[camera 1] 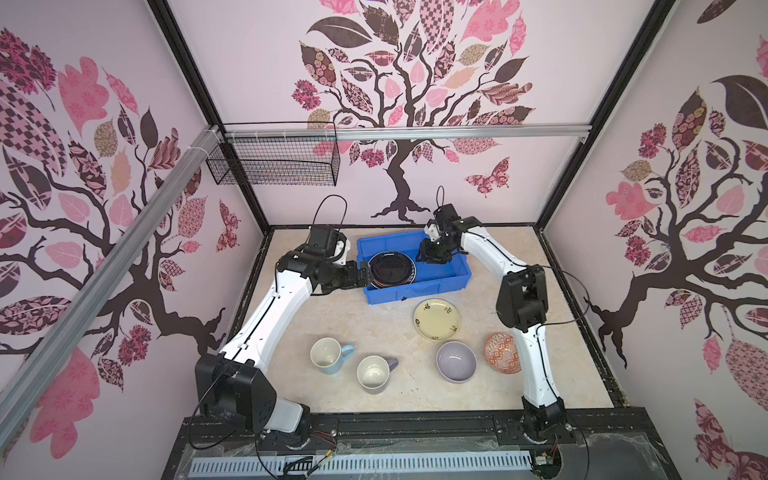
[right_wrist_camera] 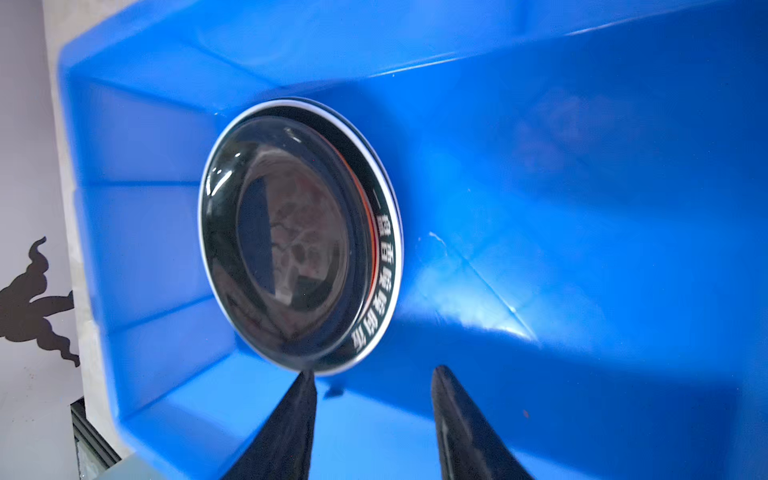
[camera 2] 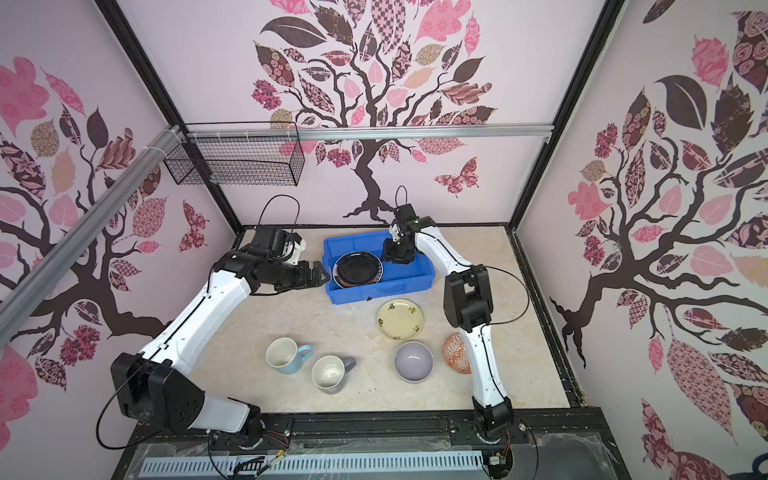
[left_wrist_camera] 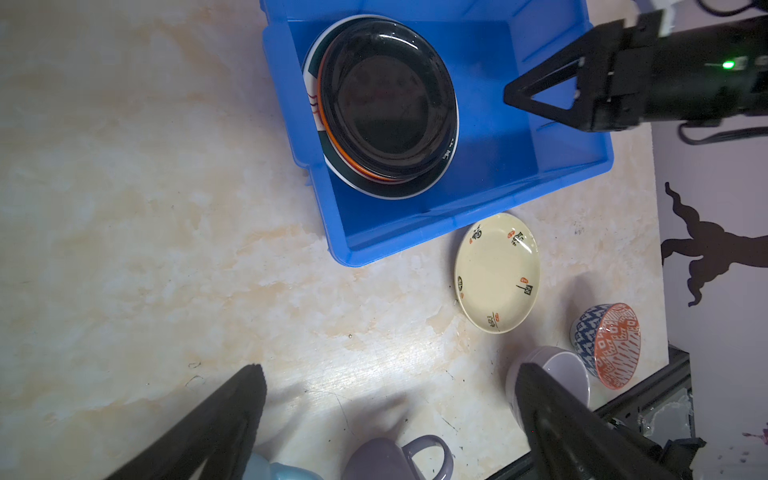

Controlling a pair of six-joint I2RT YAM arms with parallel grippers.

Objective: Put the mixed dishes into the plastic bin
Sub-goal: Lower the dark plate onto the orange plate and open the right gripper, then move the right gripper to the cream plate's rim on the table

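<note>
Black plate (camera 1: 390, 270) tops stack inside bin (camera 1: 415, 291), flat at one end, leaving room. Your right gripper (right_wrist_camera: 374, 372) just beside it, jaws apart, empty. Left gripper (left_wrist_camera: 388, 370) wide open by bin wall, holding nothing. Cream plate (camera 1: 437, 319), mugs (camera 1: 331, 355), bowls (camera 1: 456, 360) sit on table (camera 1: 374, 316).

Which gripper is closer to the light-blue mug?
Left. The left gripper hovers at the bin's left wall, behind the light-blue mug; the right gripper is farther, over the bin.

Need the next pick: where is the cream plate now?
In both top views the cream plate lies on the table right of centre, between the blue bin behind it and the lavender bowl in front.
</note>
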